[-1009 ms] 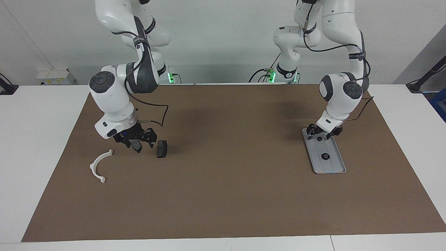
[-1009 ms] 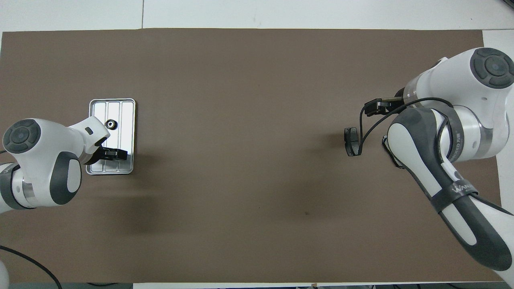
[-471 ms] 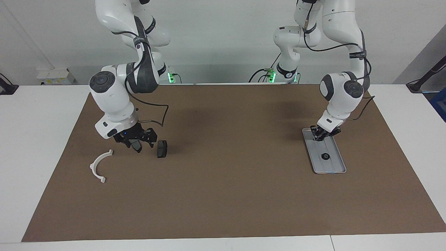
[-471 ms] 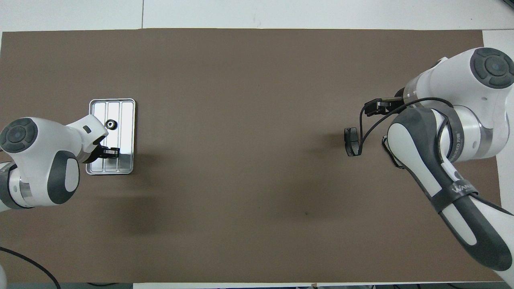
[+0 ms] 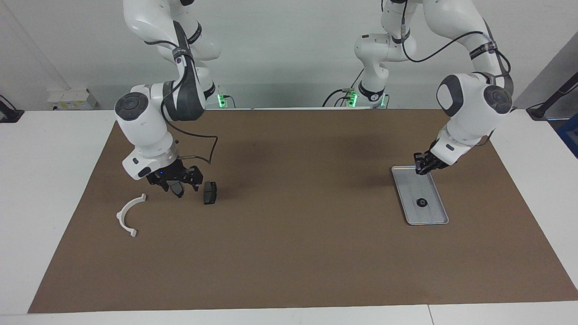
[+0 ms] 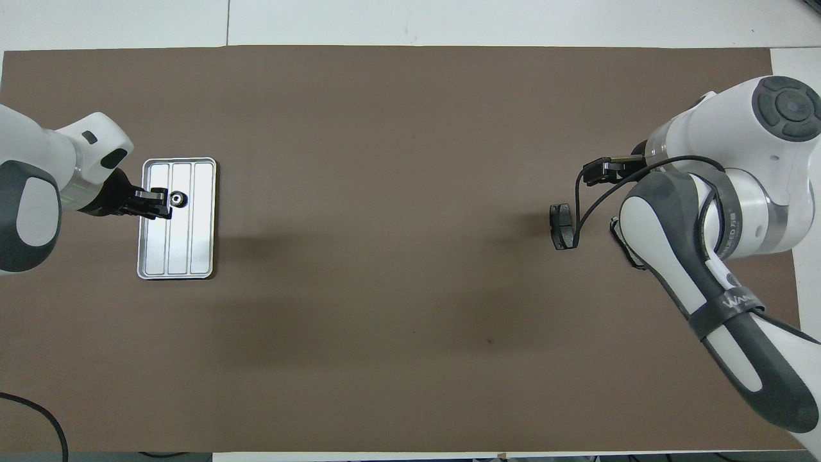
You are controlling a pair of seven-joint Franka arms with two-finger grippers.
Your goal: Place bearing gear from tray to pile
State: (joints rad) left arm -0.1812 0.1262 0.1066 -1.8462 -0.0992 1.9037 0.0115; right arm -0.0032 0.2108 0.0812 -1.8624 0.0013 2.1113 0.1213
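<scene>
Lifted since a second ago, the left gripper [image 5: 423,165] now hangs over the tray [image 5: 433,214] at its end nearer the robots, fingers together on a small dark part — what it is cannot be told. One bearing gear [image 5: 421,202] lies on the tray. At the right arm's end of the table, the right gripper [image 5: 177,185] waits with fingers apart over the mat — between the white bracket [image 5: 128,215] and a dark brake pad [image 5: 209,192].

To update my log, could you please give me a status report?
Left gripper shut, raised over tray. Right gripper open beside brake pad. One gear in tray. Nothing in the way.
</scene>
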